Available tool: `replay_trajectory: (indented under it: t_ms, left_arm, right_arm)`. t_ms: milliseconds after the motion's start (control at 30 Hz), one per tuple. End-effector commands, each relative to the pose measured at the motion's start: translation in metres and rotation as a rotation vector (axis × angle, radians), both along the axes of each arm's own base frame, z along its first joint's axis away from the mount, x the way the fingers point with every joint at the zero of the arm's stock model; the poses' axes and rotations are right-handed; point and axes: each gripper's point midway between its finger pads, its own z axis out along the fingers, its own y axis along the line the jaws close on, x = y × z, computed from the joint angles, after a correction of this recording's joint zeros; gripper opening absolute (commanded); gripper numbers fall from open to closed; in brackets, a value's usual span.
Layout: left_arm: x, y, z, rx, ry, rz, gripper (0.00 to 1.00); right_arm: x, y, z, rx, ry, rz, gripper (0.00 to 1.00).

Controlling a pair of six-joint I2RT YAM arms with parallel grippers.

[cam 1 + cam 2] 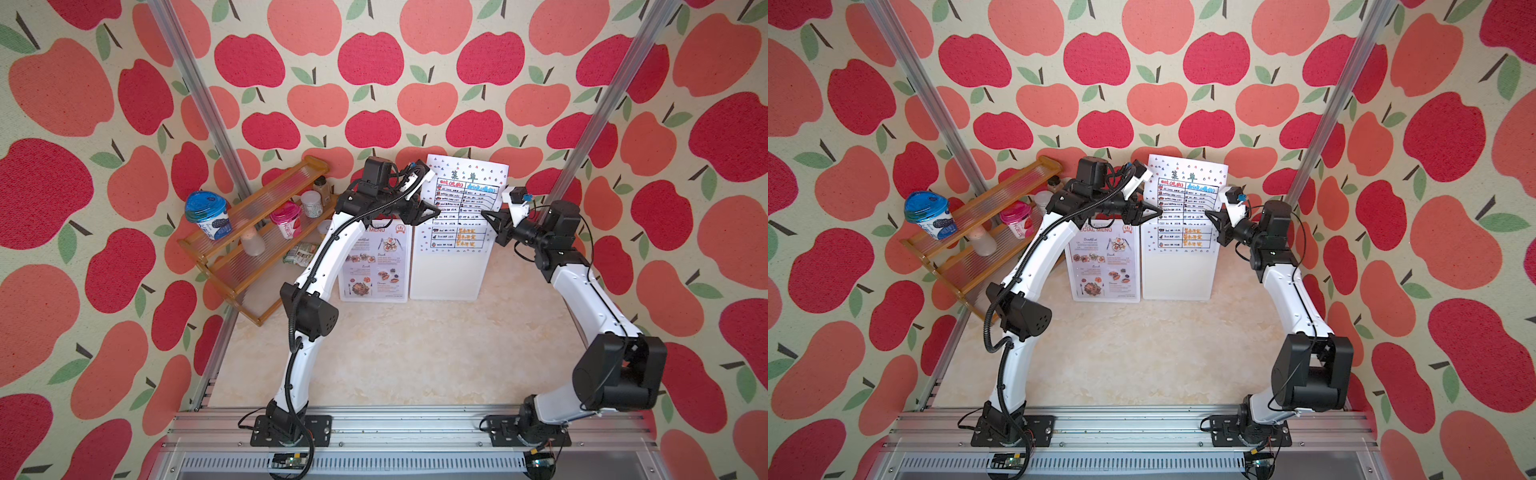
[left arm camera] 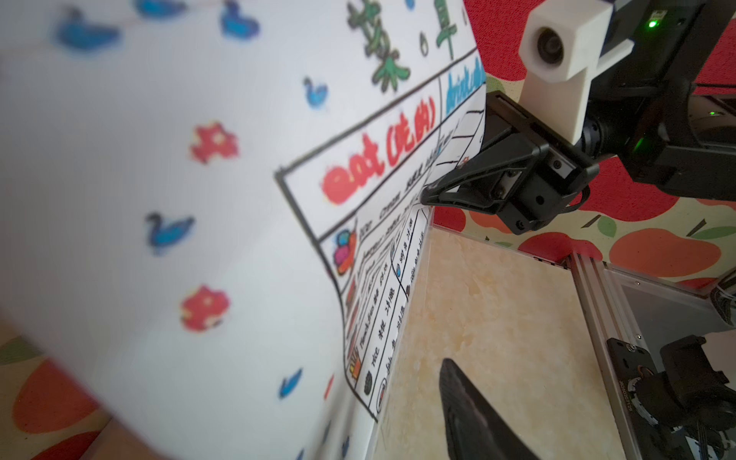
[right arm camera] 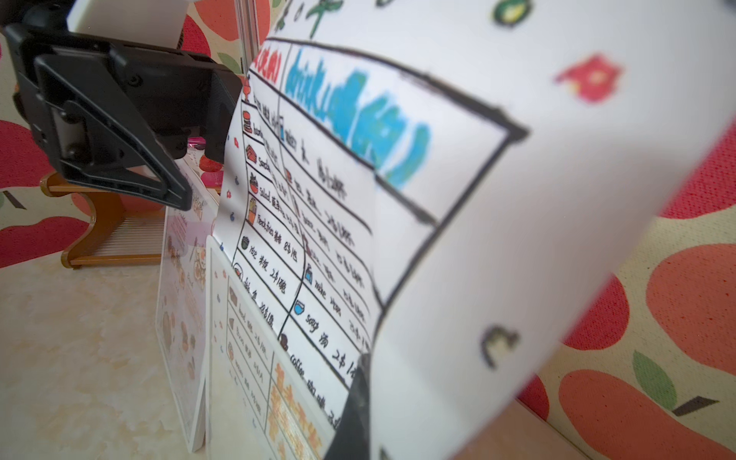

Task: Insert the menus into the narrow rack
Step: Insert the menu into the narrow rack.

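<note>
Two menus stand at the back of the table. The photo menu (image 1: 374, 266) (image 1: 1104, 266) sits fully down in the left panel of the white narrow rack (image 1: 446, 278) (image 1: 1177, 278). The hand-drawn table menu (image 1: 465, 183) (image 1: 1187, 183) (image 2: 199, 199) (image 3: 458, 199) is partly down in the right panel, its upper half sticking up and curling. My left gripper (image 1: 436, 212) (image 1: 1158, 210) is open at that sheet's left edge; one finger (image 2: 470, 410) shows apart from the paper, the other is hidden. My right gripper (image 1: 484, 214) (image 1: 1207, 214) is shut on the sheet's right edge, a finger (image 3: 354, 406) pressed against it.
A wooden stepped shelf (image 1: 257, 232) stands at the back left with a blue-lidded cup (image 1: 206, 214), a pink cup (image 1: 286, 218) and small jars. A packet (image 1: 301, 253) lies by its foot. Aluminium posts (image 1: 598, 124) rise at both back corners, with apple-print walls all round.
</note>
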Motion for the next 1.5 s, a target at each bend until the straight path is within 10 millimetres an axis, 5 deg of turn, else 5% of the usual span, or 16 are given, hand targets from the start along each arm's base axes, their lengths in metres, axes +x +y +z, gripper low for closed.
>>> replay_trajectory:
  t_ms: [0,133,233,400,633,1467]
  left_arm:
    - [-0.003,0.006,0.038,-0.052,-0.106,0.006,0.64]
    - [0.005,0.008,0.052,-0.122,-0.111,-0.006,0.56]
    - [0.005,0.003,0.050,-0.127,-0.105,-0.017,0.40]
    - [0.001,0.002,0.040,-0.101,-0.073,-0.026,0.21]
    - [-0.002,0.001,0.025,-0.069,-0.022,-0.032,0.17]
    - [-0.016,-0.002,0.002,-0.011,0.045,-0.053,0.07]
  right_arm:
    - [-0.008,-0.003,0.001,-0.002,0.000,-0.001,0.04]
    - [-0.010,-0.004,-0.004,0.005,0.012,0.000,0.04]
    - [-0.009,-0.004,-0.002,0.007,0.017,-0.002,0.05]
    - [-0.008,-0.006,0.006,0.008,0.008,-0.018,0.21]
    - [-0.007,-0.005,0.019,0.030,-0.017,-0.017,0.39]
    - [-0.014,-0.005,0.072,0.056,-0.168,-0.050,0.54]
